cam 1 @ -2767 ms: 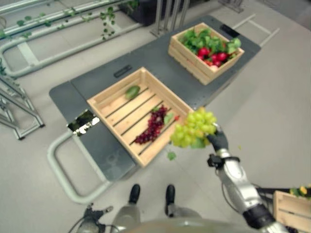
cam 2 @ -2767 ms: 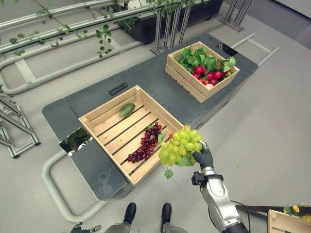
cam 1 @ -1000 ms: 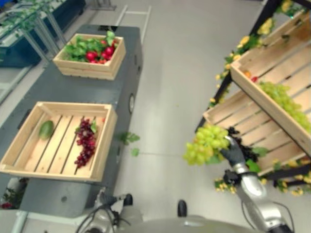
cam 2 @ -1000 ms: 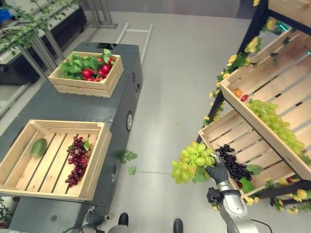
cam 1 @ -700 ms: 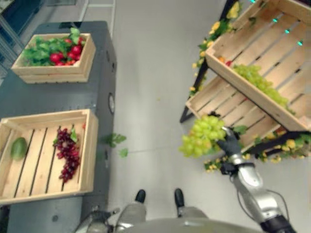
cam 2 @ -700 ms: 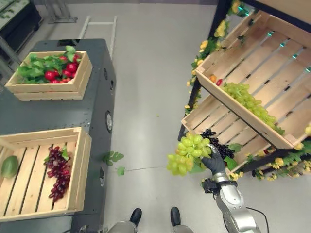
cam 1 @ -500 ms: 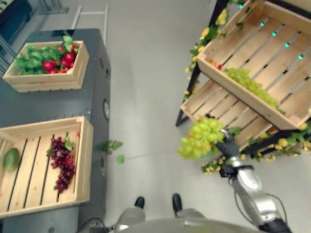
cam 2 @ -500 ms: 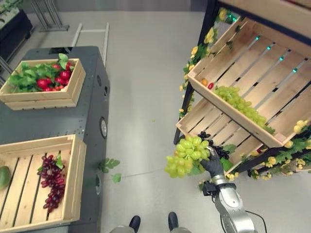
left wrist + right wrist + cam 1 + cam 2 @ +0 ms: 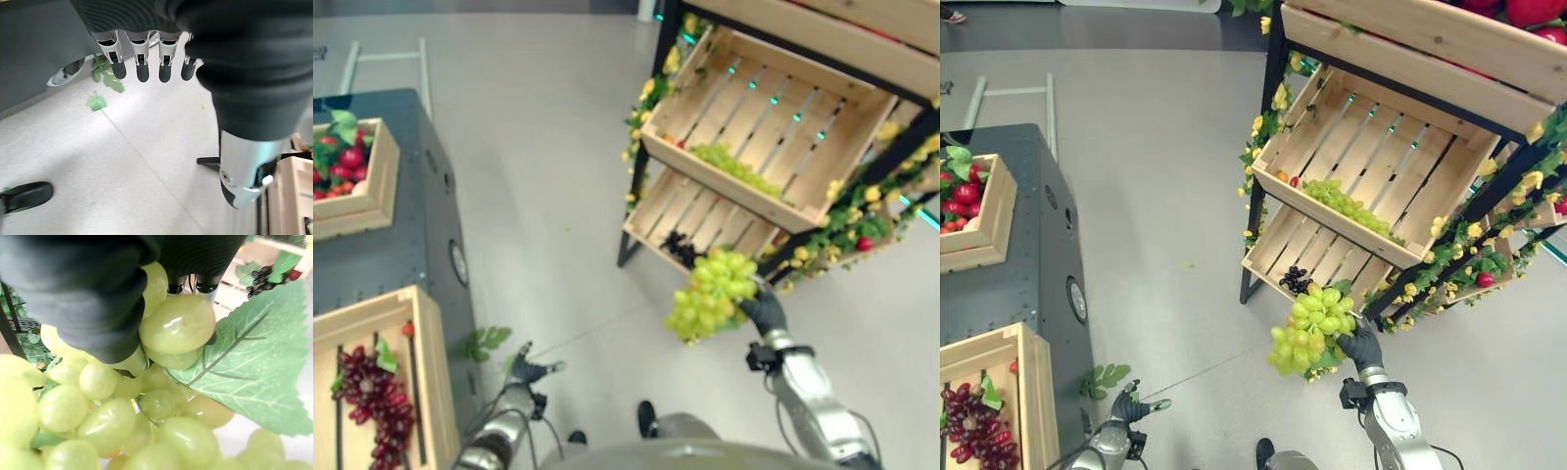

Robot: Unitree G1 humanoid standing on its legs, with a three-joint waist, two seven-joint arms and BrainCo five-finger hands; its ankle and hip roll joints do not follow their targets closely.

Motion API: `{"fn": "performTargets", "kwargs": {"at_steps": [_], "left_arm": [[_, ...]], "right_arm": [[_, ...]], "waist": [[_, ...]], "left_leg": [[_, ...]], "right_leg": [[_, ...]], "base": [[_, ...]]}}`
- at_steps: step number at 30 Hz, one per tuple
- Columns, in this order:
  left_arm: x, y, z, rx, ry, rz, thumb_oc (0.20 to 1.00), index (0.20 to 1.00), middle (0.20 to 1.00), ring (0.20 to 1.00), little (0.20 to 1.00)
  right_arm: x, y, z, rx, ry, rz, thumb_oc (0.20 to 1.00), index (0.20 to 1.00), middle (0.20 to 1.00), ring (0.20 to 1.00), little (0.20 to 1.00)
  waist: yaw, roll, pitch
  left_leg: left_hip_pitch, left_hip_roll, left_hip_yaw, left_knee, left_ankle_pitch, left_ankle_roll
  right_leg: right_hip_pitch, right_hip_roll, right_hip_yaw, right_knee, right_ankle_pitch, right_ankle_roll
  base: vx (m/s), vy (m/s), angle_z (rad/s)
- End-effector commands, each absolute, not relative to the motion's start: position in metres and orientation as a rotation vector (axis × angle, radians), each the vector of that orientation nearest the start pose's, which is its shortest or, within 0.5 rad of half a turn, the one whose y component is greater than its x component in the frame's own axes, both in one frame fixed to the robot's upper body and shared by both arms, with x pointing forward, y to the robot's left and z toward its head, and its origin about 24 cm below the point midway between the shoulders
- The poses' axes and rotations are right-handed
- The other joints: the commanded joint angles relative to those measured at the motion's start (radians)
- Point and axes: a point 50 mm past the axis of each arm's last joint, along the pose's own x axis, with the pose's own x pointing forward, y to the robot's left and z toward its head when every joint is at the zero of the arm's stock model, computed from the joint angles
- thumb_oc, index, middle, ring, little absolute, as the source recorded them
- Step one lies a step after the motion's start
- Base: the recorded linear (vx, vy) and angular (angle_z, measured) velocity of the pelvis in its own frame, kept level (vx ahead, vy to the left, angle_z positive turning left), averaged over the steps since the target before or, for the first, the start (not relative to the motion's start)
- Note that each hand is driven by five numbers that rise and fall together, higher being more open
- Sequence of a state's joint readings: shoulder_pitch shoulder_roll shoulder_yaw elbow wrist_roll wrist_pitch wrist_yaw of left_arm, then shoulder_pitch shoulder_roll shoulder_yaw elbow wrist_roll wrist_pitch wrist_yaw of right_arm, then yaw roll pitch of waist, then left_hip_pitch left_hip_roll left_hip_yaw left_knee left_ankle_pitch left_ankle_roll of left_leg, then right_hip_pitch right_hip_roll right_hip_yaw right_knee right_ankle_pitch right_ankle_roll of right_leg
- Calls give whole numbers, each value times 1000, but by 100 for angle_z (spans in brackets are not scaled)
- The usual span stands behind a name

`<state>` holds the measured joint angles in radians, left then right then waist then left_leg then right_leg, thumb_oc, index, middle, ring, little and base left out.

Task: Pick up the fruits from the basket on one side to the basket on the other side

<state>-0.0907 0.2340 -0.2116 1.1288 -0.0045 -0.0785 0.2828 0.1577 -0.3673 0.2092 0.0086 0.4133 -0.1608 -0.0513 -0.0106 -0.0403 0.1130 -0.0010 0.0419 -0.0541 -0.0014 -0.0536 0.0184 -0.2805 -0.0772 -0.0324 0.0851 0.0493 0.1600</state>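
Note:
My right hand [image 9: 1363, 350] is shut on a bunch of green grapes [image 9: 1310, 330] with a green leaf, held up in the air in front of a black shelf rack. In the right wrist view the grapes [image 9: 122, 401] press against the hand's dark cover [image 9: 88, 284]. Just beyond the bunch is the rack's lower wooden crate [image 9: 1322, 257] with dark grapes [image 9: 1295, 279] in it. The crate above it [image 9: 1371, 157] holds green grapes [image 9: 1347, 206]. My left hand [image 9: 1131, 406] hangs low at the lower left, its fingers [image 9: 142, 68] straight over the floor.
A dark grey cart [image 9: 1028, 284] stands at the left with two wooden crates: the near one [image 9: 1038, 401] holds purple grapes [image 9: 969, 431], the far one [image 9: 979, 245] red fruit and green leaves. Loose leaves [image 9: 1107, 377] lie on the floor beside the cart.
The camera has swung right: the cart has slid to the left edge and the shelf rack now stands ahead. My right hand still holds the green grapes. The left hand has come into view.

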Motion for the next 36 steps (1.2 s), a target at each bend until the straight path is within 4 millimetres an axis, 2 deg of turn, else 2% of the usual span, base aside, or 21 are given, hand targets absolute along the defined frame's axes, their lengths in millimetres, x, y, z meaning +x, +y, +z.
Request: {"fn": "performTargets", "kwargs": {"at_steps": [1, 2, 3, 4, 13, 23, 26, 36], "left_arm": [[155, 227, -137, 496, 909, 169, 1000, 1000, 1000, 1000, 1000], [154, 227, -137, 495, 910, 169, 1000, 1000, 1000, 1000, 1000], [137, 224, -146, 498, 978, 163, 1000, 1000, 1000, 1000, 1000], [127, 223, -150, 490, 1020, 167, 1000, 1000, 1000, 1000, 1000], [97, 209, -162, 453, 1114, 119, 1000, 1000, 1000, 1000, 1000], [88, 205, -165, 444, 1144, 82, 1000, 1000, 1000, 1000, 1000], [82, 204, -166, 433, 1164, 68, 1000, 1000, 1000, 1000, 1000], [79, 203, -167, 422, 1179, 42, 1000, 1000, 1000, 1000, 1000]], "right_arm": [[228, -186, 69, 94, -185, 78, 200, 200, 200, 200, 200], [227, -186, 69, 94, -183, 78, 200, 200, 200, 200, 200], [224, -187, 74, 79, -202, 87, 200, 200, 200, 200, 200], [222, -189, 80, 75, -227, 89, 200, 200, 200, 200, 200], [215, -208, 101, 42, -302, 53, 200, 200, 200, 200, 200], [224, -226, 117, 4, -363, -29, 200, 200, 200, 200, 200], [229, -233, 131, -36, -414, -52, 200, 200, 200, 200, 200], [237, -237, 160, -76, -524, -63, 200, 200, 200, 200, 200]], "waist": [[-5, -34, 18], [-5, -32, 16], [-10, -48, -7], [-10, -54, -13], [-8, -33, -51], [3, -27, -86], [7, -29, -94], [14, -33, -103]], "left_leg": [[8, -90, -78, -86, 34, 2], [9, -89, -79, -86, 31, 3], [0, -114, -76, -83, 31, 10], [6, -118, -78, -86, 26, 11], [24, -110, -101, -86, -1, -1], [33, -100, -98, -86, -13, -11], [32, -98, -96, -86, -16, -12], [28, -99, -91, -86, -18, -7]], "right_leg": [[43, -14, 86, -107, 45, 14], [47, -13, 85, -113, 46, 15], [76, 23, 114, -108, 43, -2], [79, 29, 105, -98, 51, -10], [162, 51, 62, -149, 20, -28], [202, 55, 60, -169, -4, -34], [207, 57, 65, -172, -6, -35], [203, 55, 74, -172, -2, -34]], "base": [[52, -32, -48], [107, 3, -6], [114, 24, 52], [105, 19, 62], [83, -36, 23], [37, -12, 4], [0, 0, 0], [0, 4, -1]]}}
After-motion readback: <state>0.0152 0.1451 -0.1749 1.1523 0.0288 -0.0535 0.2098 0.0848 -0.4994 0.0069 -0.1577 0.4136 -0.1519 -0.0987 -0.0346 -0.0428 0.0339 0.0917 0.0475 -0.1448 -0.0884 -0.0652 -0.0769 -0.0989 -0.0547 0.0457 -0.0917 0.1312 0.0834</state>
